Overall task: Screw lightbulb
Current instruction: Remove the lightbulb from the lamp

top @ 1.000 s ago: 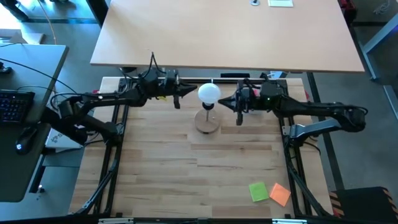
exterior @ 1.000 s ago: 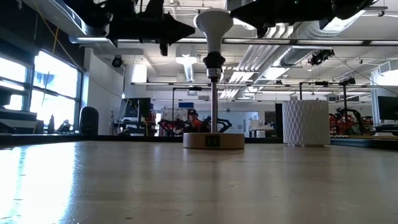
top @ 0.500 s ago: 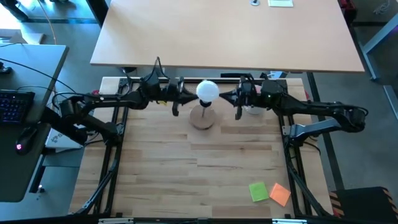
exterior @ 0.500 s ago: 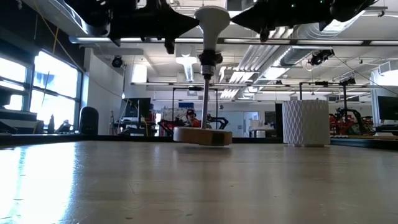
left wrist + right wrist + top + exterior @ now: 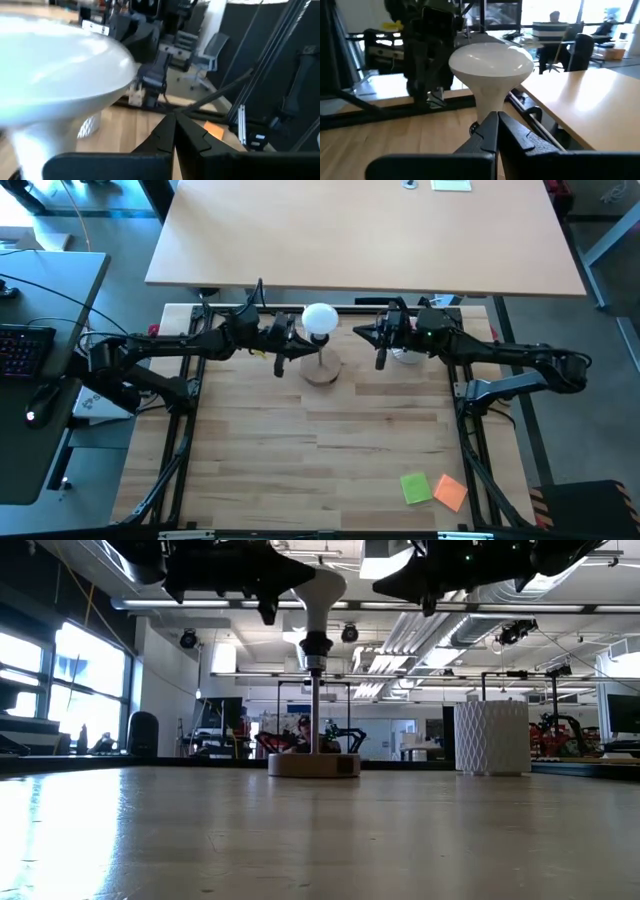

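Observation:
The white lightbulb [image 5: 319,318] sits globe up in the black socket [image 5: 313,640] of a lamp, whose round wooden base [image 5: 321,370] rests flat on the table near its far edge. My left gripper [image 5: 300,340] is shut and level, close against the globe's left near side [image 5: 60,75]. My right gripper [image 5: 360,333] is also shut and level. It points at the bulb [image 5: 491,62] from the table's right and stands a short way off it. My left gripper has its shut fingers [image 5: 167,132] level beside the lightbulb's globe [image 5: 107,85], coming from the table's left. Whether they touch the globe, I cannot tell.
A white ribbed cup [image 5: 490,737] stands at the far right, under my right arm [image 5: 405,356]. A green note [image 5: 416,488] and an orange note [image 5: 451,492] lie near the table's front right corner. The table's frame rail runs just behind the lamp.
The lamp with the bulb has slid toward the table's left and far edges. Its base tipped up half a second ago and now lies flat again. My left gripper has moved toward the table's near edge. Both grippers have stayed shut.

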### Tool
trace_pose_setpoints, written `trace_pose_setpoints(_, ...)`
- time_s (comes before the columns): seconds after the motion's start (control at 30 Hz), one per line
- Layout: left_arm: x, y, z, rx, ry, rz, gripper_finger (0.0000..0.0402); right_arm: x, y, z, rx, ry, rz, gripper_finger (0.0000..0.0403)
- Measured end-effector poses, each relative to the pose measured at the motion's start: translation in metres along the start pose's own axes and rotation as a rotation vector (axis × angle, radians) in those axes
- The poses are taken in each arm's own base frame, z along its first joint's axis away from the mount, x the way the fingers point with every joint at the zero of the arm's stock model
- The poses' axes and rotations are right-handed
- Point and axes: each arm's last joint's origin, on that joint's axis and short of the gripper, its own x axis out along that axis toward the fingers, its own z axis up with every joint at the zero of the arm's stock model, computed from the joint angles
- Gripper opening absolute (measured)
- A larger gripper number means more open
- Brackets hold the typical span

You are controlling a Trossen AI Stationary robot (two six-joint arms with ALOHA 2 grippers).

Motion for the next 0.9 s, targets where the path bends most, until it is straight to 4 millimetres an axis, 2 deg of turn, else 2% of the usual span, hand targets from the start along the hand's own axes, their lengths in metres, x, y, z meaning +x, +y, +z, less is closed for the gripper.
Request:
trace_pose_setpoints(0.1,-0.010,-0.004,0.002,-0.006,0.047,0.066,0.0000,0.000,0.003,0.000,-0.013,-0.003,0.090,0.0000)
trace_pose_setpoints(0.27,-0.034,0.000,0.010,0.062,0.086,0.296,0.0000,0.000,0.006,0.004,-0.023,-0.046,0.199,0.0000)
trace_pose_setpoints(0.37,-0.049,0.011,0.019,0.082,0.042,0.427,0.0000,0.004,0.006,0.005,-0.023,-0.087,0.208,0.0000)
trace_pose_setpoints(0.47,-0.059,0.027,0.028,0.092,-0.024,0.460,0.0000,0.011,0.004,0.002,-0.025,-0.101,0.216,0.0000)
trace_pose_setpoints(0.57,-0.059,0.040,0.030,0.075,-0.073,0.385,0.0000,0.019,0.004,-0.003,-0.030,-0.117,0.269,0.0000)
trace_pose_setpoints(0.73,-0.047,0.056,0.021,0.068,-0.078,0.288,0.0000,0.029,0.000,-0.008,-0.002,-0.149,0.297,0.0000)
trace_pose_setpoints(0.9,-0.038,0.061,0.015,0.071,-0.087,0.264,0.0000,0.033,-0.009,-0.011,0.025,-0.156,0.269,0.0000)
